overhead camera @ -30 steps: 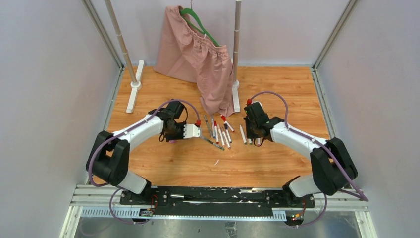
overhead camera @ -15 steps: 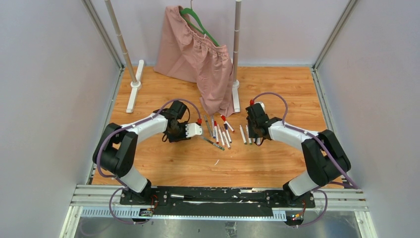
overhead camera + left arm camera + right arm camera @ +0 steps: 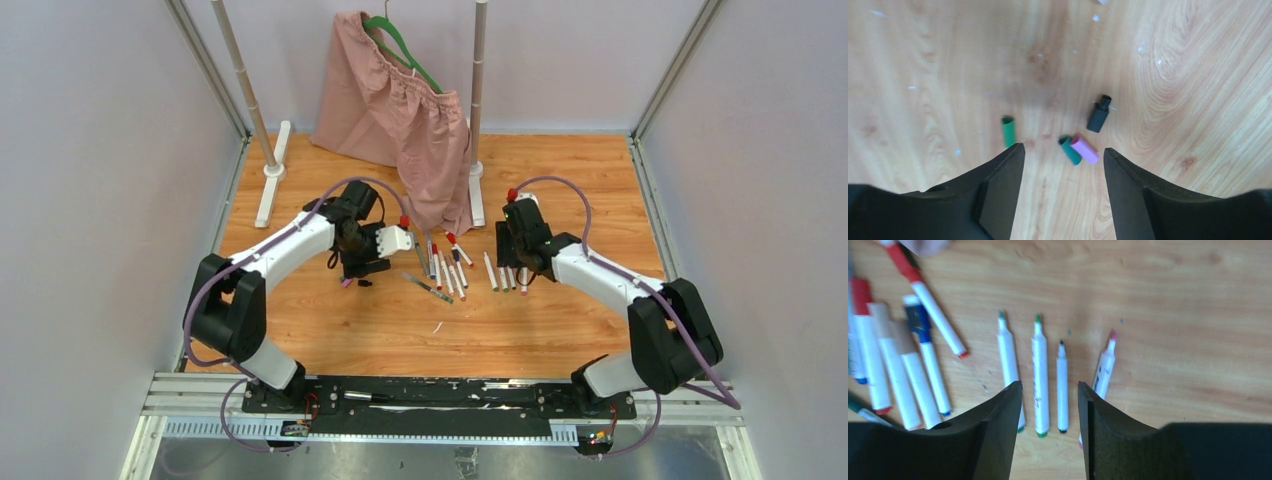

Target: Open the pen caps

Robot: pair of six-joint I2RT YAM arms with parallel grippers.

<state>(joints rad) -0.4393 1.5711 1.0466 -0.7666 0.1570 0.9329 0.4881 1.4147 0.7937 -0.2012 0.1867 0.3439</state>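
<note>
From above, you had the capped pens bunched between your two arms, their long axes running roughly away from the bases. The left arm ended just beside the bunch. The right arm ended near its other side, over a row of bare-tipped pens.

In the left wrist view, your left gripper stood wide apart and held nothing. Four loose pen caps, green, teal, pink and black, lay on the counter just ahead of its fingertips, the teal and pink ones touching. No pen showed there.

In the right wrist view, your right gripper was likewise spread and empty, above the four bare-tipped pens, which lay lengthwise along its reach with tips pointing away. The capped pens, red and blue, lay to its left, slightly slanted. I judged that a leftward shift would bring one between the jaws.
</note>
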